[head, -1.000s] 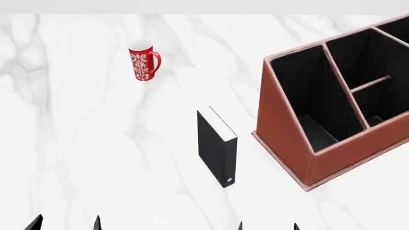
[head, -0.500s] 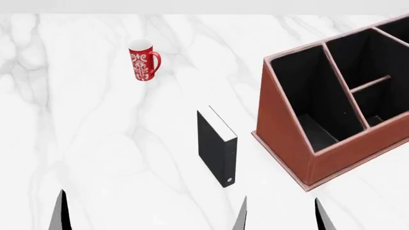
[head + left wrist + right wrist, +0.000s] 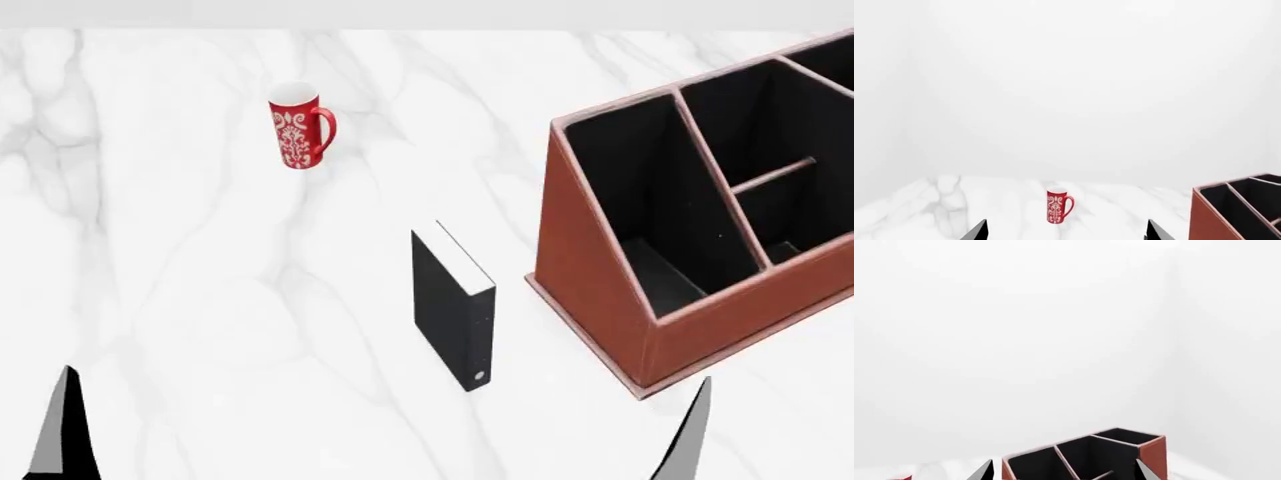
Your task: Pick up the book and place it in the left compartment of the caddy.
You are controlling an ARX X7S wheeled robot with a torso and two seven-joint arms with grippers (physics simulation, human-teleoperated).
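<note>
Two grippers, left [image 3: 1064,232] and right [image 3: 1064,471], have risen in my head view since a second ago, jaws spread, empty, with the book [image 3: 454,305] upright ahead between them, beside the caddy [image 3: 601,280], ungrasped.

On the white marble counter [image 3: 200,260] I see a red mug [image 3: 299,131] with a white pattern. It stands upright, far from me, with its handle on the right side in my head view. The inside of it is white. Behind the counter there is only a plain white wall [image 3: 1074,90].
</note>
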